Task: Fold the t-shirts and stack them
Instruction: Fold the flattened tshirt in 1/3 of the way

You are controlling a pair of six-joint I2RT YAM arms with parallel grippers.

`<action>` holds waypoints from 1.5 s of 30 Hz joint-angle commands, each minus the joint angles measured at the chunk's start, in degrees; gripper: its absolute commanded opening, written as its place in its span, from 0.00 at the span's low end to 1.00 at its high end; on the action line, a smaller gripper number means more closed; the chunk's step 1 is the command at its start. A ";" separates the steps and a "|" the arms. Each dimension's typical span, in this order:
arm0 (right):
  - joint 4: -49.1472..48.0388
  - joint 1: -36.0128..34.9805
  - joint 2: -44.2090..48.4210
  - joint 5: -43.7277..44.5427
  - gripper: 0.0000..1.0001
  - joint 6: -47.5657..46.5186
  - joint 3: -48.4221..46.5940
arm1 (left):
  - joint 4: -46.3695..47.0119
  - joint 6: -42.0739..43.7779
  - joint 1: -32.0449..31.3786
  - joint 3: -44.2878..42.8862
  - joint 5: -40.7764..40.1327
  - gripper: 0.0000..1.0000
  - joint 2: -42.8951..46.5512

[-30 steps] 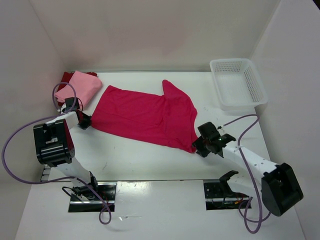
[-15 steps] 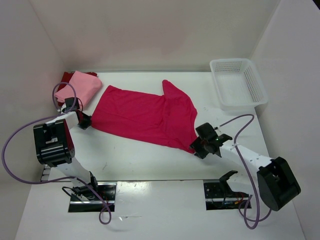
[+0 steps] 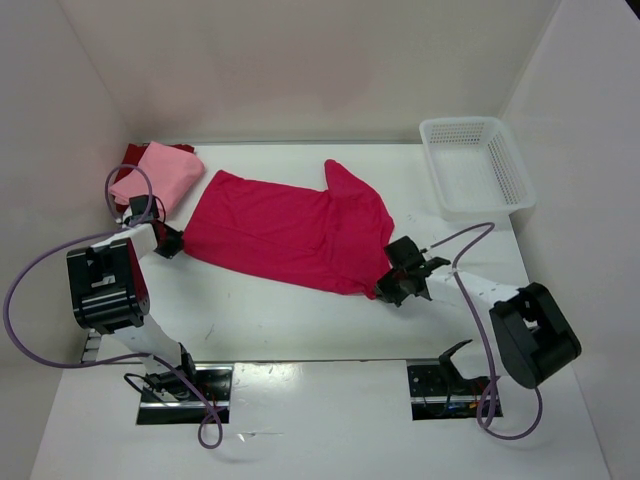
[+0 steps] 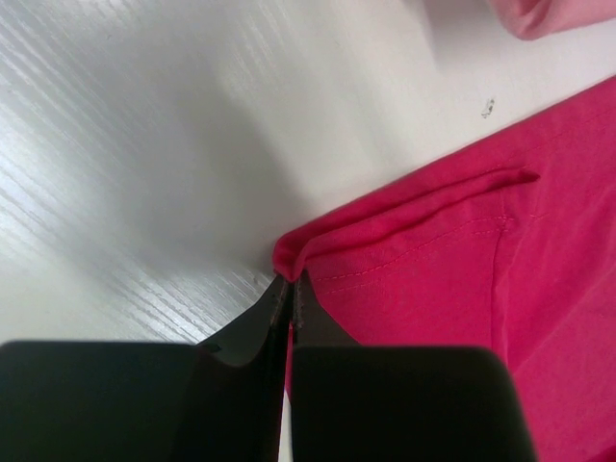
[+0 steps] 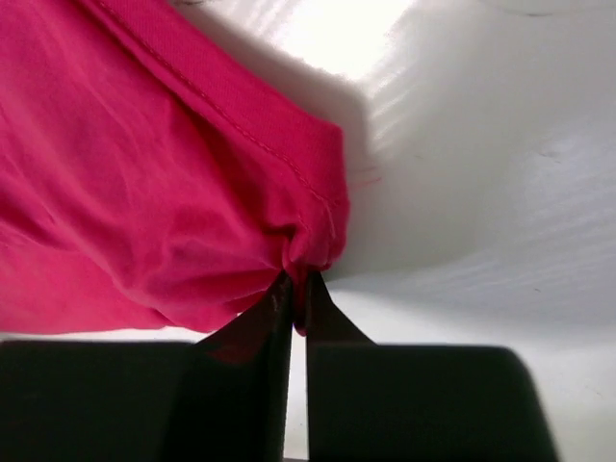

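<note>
Left gripper, far from basket, and right gripper, nearer it, are pinching magenta t-shirt corners; lifting together advisable, hem taut.

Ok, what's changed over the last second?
The right hand slid forward and left to the near right corner of the magenta shirt and closed on it. The left hand stays shut on the shirt's left corner. The light pink shirt, the dark red shirt and the basket have not moved.
</note>
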State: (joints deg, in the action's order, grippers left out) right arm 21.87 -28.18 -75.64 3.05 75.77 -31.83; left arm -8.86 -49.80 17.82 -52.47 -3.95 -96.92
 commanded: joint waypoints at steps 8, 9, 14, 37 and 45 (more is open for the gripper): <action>12.55 1.64 12.33 6.53 0.00 -11.77 -14.20 | -1.68 6.37 -6.56 -4.11 2.27 0.00 12.62; 14.06 2.69 14.01 6.53 0.00 -14.39 -18.92 | -4.47 8.21 -7.36 -5.96 1.75 0.00 14.20; 22.94 5.68 16.40 3.81 0.00 -22.49 -37.39 | -11.34 11.13 -8.07 -16.33 4.90 0.00 22.82; 21.56 22.11 -8.27 -20.27 0.00 -34.63 -85.59 | -16.38 8.05 -5.53 -42.64 16.33 0.00 19.24; 18.20 22.65 -26.03 -20.10 0.00 -35.96 -98.56 | -9.08 6.21 -4.73 -40.16 17.13 0.00 6.34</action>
State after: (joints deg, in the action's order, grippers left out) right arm 44.29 -6.35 -98.74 -15.70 41.12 -122.45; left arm -24.86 -42.48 12.69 -91.00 12.08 -88.33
